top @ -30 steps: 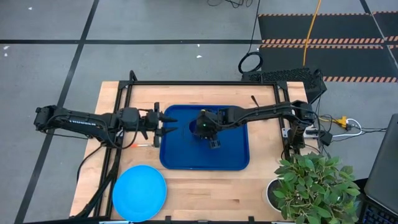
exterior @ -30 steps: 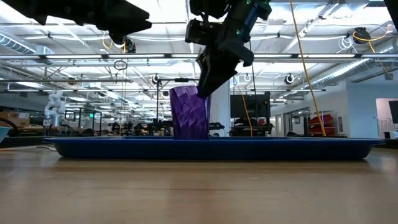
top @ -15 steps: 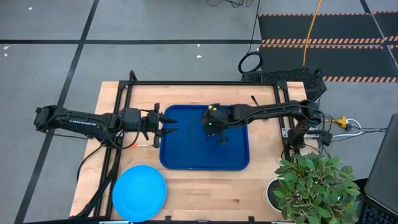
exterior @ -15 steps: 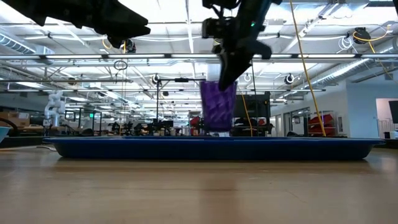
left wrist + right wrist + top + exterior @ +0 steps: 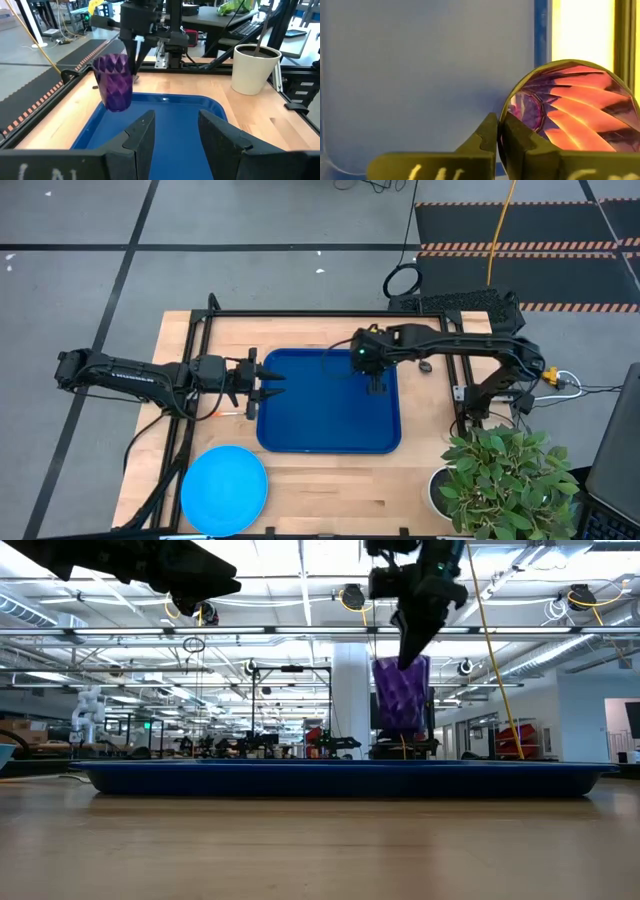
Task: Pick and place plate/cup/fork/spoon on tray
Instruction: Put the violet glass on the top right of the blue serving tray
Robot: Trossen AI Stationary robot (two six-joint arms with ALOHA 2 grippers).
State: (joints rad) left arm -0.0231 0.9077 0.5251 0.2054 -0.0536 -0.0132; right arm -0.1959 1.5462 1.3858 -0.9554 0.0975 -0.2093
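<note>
High view: the right gripper [image 5: 372, 365] hangs over the tray [image 5: 300, 430] near its far right corner. The left gripper [image 5: 268, 383] waits at the tray's left edge, jaws apart. The plate [image 5: 224, 488] lies on the counter [image 5: 330, 505], near left of the tray.

Low view: the cup [image 5: 401, 695] hangs clear above the tray, open room beneath.

Left wrist view: jaws apart, holding nothing.

Right wrist view: jaws clamped together on the cup's rim.
</note>
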